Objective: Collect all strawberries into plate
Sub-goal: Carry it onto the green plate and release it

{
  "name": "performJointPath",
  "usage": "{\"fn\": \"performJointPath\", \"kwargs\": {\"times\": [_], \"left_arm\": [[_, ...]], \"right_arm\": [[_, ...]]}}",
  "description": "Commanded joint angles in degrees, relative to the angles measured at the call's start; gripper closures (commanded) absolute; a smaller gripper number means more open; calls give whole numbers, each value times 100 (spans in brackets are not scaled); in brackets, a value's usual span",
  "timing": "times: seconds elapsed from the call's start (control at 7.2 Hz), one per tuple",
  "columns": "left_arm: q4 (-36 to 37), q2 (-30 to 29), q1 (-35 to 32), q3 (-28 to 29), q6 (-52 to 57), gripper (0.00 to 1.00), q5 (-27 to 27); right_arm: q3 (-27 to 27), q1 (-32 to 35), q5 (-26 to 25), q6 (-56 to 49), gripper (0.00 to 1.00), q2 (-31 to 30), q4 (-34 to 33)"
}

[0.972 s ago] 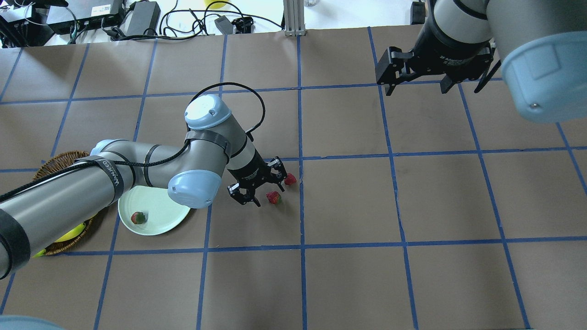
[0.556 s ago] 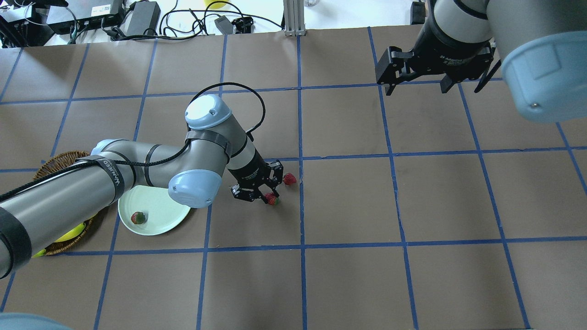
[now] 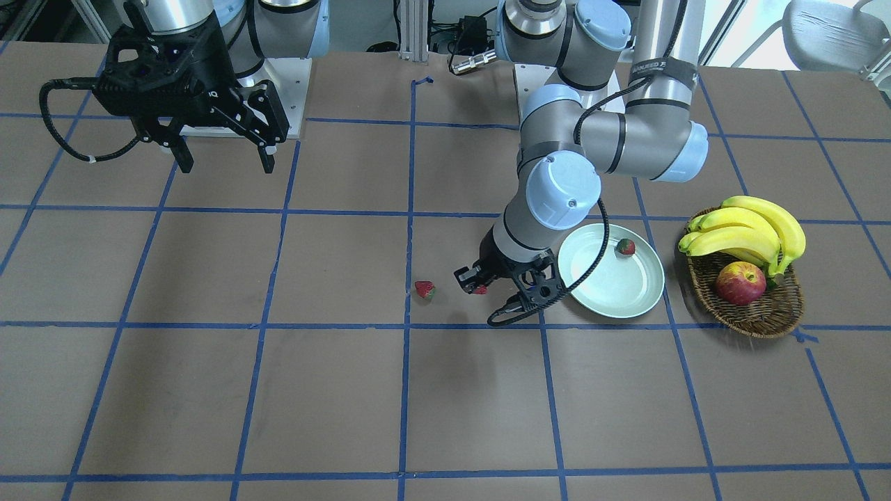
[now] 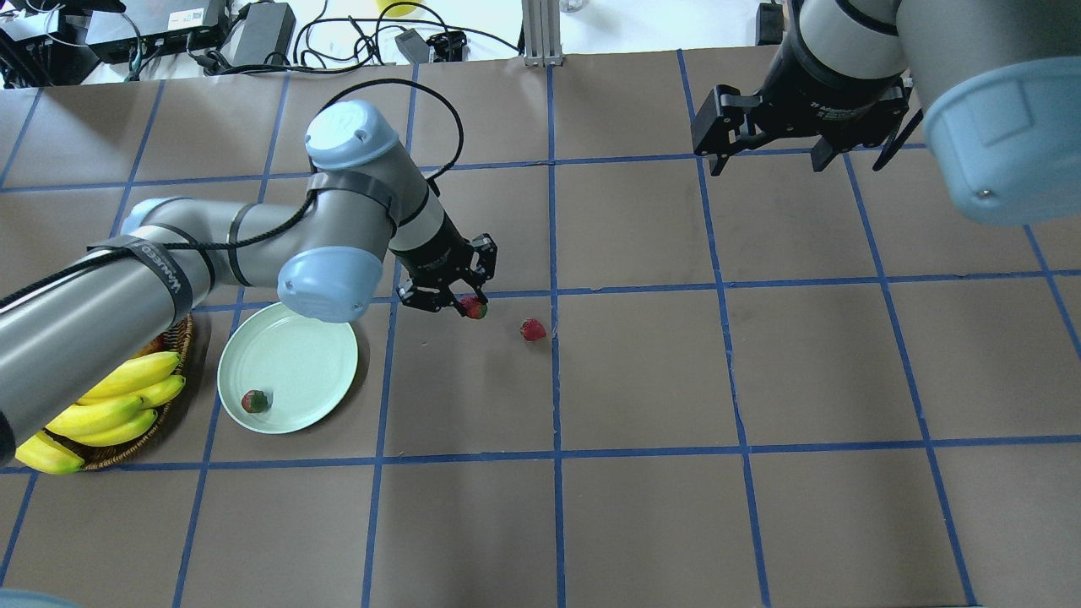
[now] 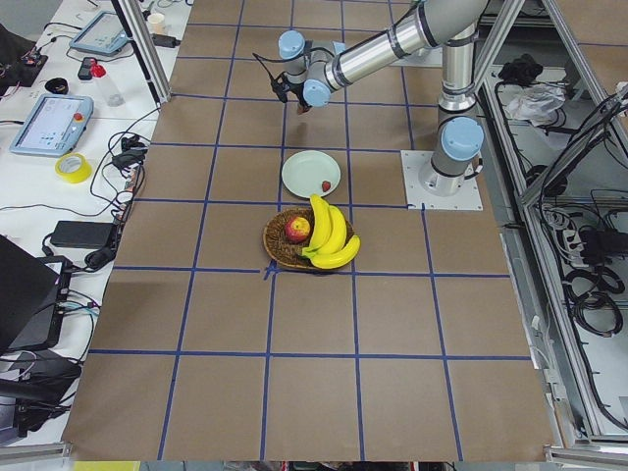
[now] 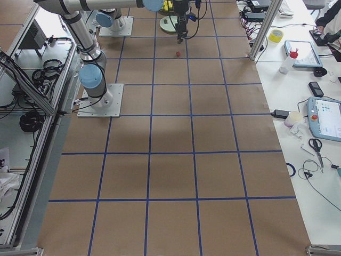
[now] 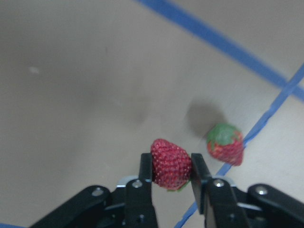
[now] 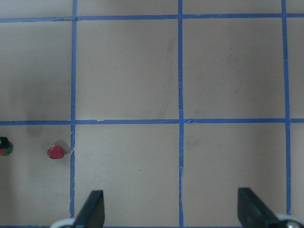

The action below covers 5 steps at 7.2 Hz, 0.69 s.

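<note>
Strawberry (image 7: 170, 164) pinched between left jaws, second strawberry (image 7: 225, 144) just beyond

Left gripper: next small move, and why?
Probably swing the left gripper toward the plate, then release over it. It is shut on a strawberry that seems clear of the table. The plate, close by, holds one berry with bare room left. The third berry lies on the table for later.

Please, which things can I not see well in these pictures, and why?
Held strawberry: front-facing view, mostly covered by fingers of the left gripper.
Same berry: right wrist view, cut by the left edge.
Apple: overhead view, almost fully hidden under the left arm.
Plate: exterior right view, too small and far for detail.
</note>
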Motion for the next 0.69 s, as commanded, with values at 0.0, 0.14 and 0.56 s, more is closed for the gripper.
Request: {"fn": "performJointPath", "kwargs": {"times": [0.0, 0.14, 0.56], "left_arm": [[-972, 153, 771, 390, 1318, 100, 970], [-1149, 233, 1097, 338, 1838, 100, 1096], [-1169, 277, 2047, 23, 3115, 100, 1678]], "right_arm": [[0, 0, 0, 0, 0, 6, 0], [0, 0, 0, 0, 0, -3, 0], [0, 9, 0, -9, 0, 6, 0]]}}
